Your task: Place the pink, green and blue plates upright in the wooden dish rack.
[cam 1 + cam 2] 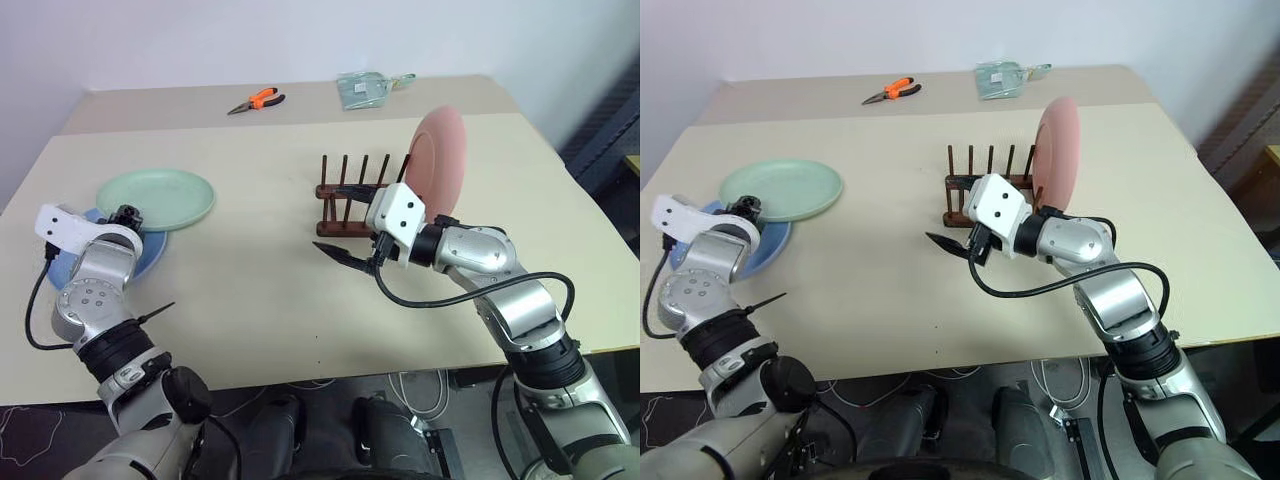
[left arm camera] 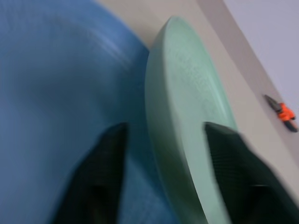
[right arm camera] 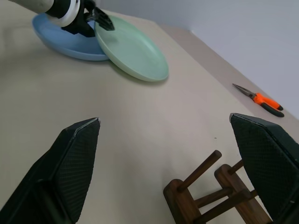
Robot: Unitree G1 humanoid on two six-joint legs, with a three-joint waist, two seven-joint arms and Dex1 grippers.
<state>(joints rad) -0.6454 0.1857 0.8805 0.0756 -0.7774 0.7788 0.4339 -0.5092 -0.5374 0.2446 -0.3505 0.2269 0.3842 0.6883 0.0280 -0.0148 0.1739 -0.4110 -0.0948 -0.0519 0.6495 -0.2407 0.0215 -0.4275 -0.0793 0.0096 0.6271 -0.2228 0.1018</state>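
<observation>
Left arm moves to lift green plate as pink plate stands racked

The table (image 1: 300,300) holds the wooden dish rack (image 1: 345,205) at centre, the pink plate (image 1: 437,155) upright in its right end, face turned left. At far left the green plate (image 1: 156,197) lies flat, overlapping the blue plate (image 1: 150,255). The left gripper (image 2: 163,135) straddles the green rim, fingers not clamped; a firm, deep grip would best precede lifting. The right gripper (image 3: 163,140) hangs released beside the rack.

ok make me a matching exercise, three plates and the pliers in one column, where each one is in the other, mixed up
1. pink plate
2. green plate
3. blue plate
4. pliers

A. lying partly under another plate
B. far edge of the table
C. upright in the wooden dish rack
D. rim between the left hand's fingers

Pairs: 1-C, 2-D, 3-A, 4-B
</observation>
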